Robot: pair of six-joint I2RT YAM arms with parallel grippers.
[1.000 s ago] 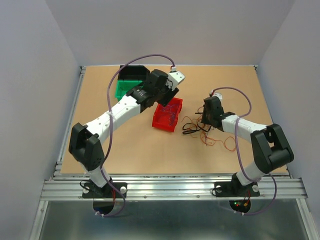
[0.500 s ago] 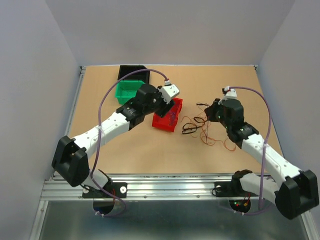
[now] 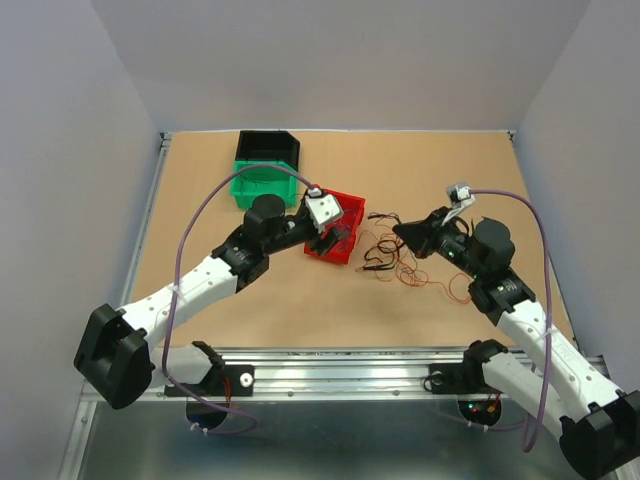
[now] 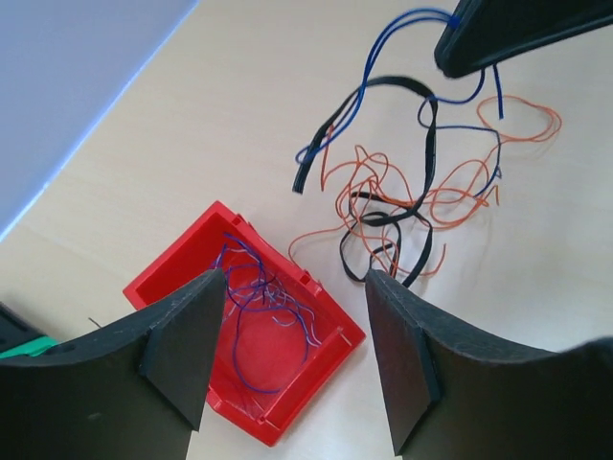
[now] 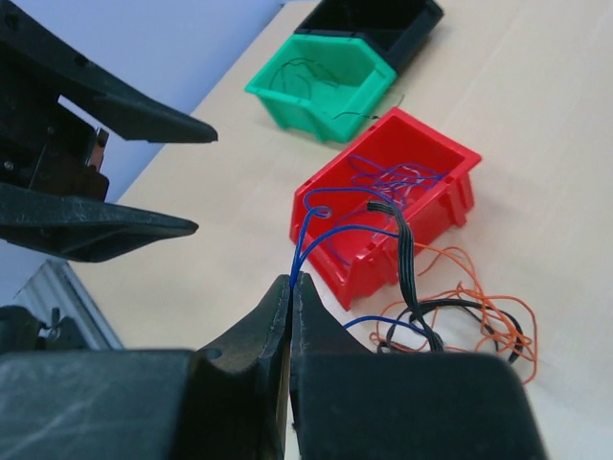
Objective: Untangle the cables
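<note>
Left arm: reaching forward-right, left gripper (image 4: 297, 287) hovering over the square red plastic bin (image 3: 350, 202); fingers standing apart, gripping nothing.
Right arm: stretching forward-left, right gripper (image 5: 290, 284) pointing toward the bin; fingers pressing together on a thin blue wire (image 5: 301, 235).
Cables: blue wire trailing down into the orange-and-black wire tangle (image 3: 405, 265), which is lying on the tan table (image 3: 300, 300) just right of the bin; fine purple wires (image 4: 257, 297) sitting inside it.

Bright, even, diffuse light falls from above; the arms (image 3: 200, 285) cast only faint, soft shadows on the table (image 3: 300, 310). The overhead view is sharp, though the cables (image 3: 400, 265) barely resolve. In the wrist views, the dark fingers (image 4: 182, 345) nearest the lens look slightly soft.
</note>
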